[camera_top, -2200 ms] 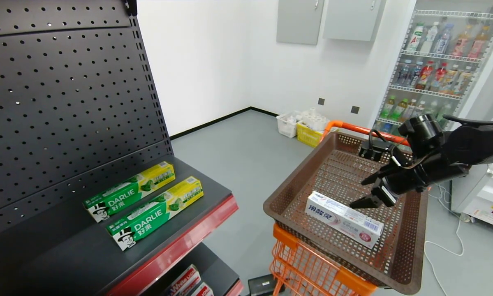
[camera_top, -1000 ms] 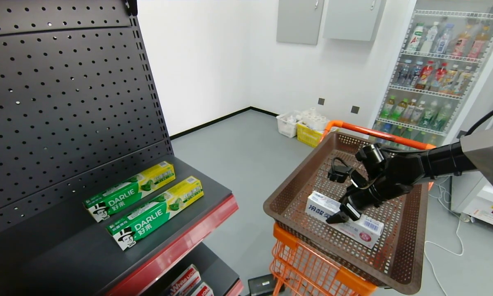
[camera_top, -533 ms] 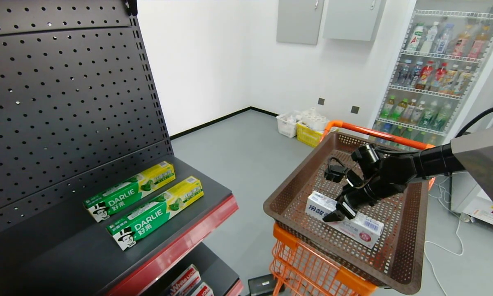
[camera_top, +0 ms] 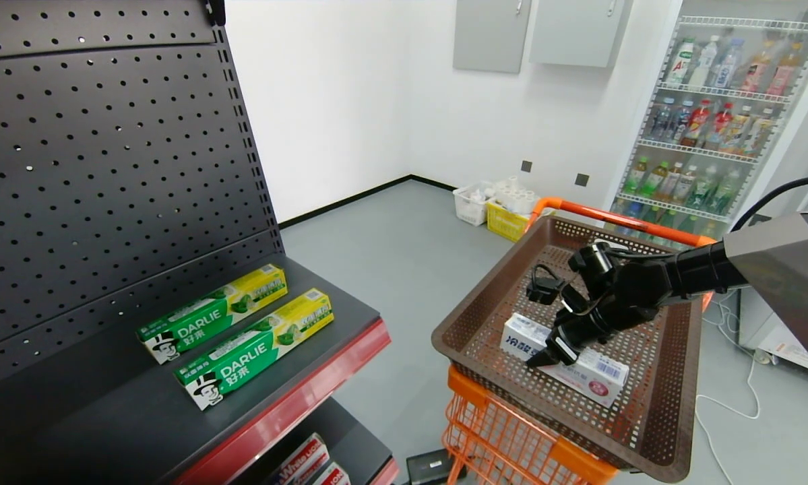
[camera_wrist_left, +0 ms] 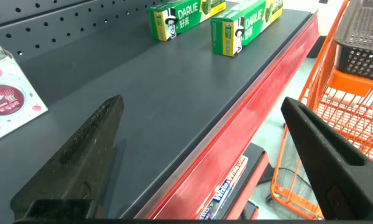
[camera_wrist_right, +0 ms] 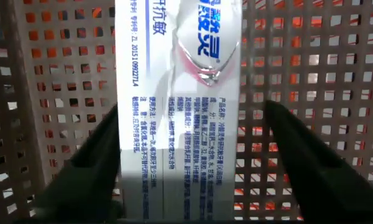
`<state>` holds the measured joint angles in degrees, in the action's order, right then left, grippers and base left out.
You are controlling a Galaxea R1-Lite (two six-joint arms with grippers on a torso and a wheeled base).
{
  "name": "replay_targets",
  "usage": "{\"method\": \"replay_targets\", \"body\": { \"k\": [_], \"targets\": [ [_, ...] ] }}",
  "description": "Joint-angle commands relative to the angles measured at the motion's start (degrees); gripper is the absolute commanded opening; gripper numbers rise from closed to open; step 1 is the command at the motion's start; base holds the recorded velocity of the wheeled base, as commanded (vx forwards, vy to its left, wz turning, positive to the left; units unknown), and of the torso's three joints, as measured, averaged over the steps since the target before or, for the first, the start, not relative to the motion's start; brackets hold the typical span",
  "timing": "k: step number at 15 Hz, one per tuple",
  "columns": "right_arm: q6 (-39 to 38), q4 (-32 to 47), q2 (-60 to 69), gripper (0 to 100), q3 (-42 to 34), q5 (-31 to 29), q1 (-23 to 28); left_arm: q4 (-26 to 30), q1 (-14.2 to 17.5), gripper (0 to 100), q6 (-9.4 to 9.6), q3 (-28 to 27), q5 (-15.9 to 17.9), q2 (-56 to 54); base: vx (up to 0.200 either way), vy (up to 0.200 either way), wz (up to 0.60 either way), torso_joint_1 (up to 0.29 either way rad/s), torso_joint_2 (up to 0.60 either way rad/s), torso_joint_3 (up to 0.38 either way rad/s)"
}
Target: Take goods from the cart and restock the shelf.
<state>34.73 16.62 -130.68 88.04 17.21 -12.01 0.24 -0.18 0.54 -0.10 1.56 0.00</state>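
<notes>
Our right claw (camera_top: 550, 348) straddles the toothpaste box (camera_top: 599, 374) in the basket (camera_top: 673, 404) on the cart (camera_top: 505, 438).
We see its fingers (camera_wrist_right: 90, 165) spread either side of it; our left claw (camera_wrist_left: 202, 106) hangs spread above the shelf (camera_top: 107, 404).

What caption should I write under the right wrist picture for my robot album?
Right gripper, open, with a finger on either side of the white box lying in the brown basket.
</notes>
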Motion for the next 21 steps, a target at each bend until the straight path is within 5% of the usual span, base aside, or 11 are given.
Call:
{"method": "replay_targets", "body": {
  "k": [1,17,21],
  "targets": [
    [0.1,0.1,-0.4,0,-0.1,-0.6,-0.4,0.0,0.0,100,-0.01,0.0,0.0,0.0,0.000,0.000,0.00,0.000,0.00,0.000],
    [-0.3,3.2,13.2,0,0.4,-2.1,0.4,0.0,0.0,100,-0.01,0.0,0.0,0.0,0.000,0.000,0.00,0.000,0.00,0.000],
    [-7.0,2.5,18.5,0,-0.1,-1.7,-0.4,0.0,0.0,100,-0.01,0.0,0.0,0.0,0.000,0.000,0.00,0.000,0.00,0.000]
  ]
}}
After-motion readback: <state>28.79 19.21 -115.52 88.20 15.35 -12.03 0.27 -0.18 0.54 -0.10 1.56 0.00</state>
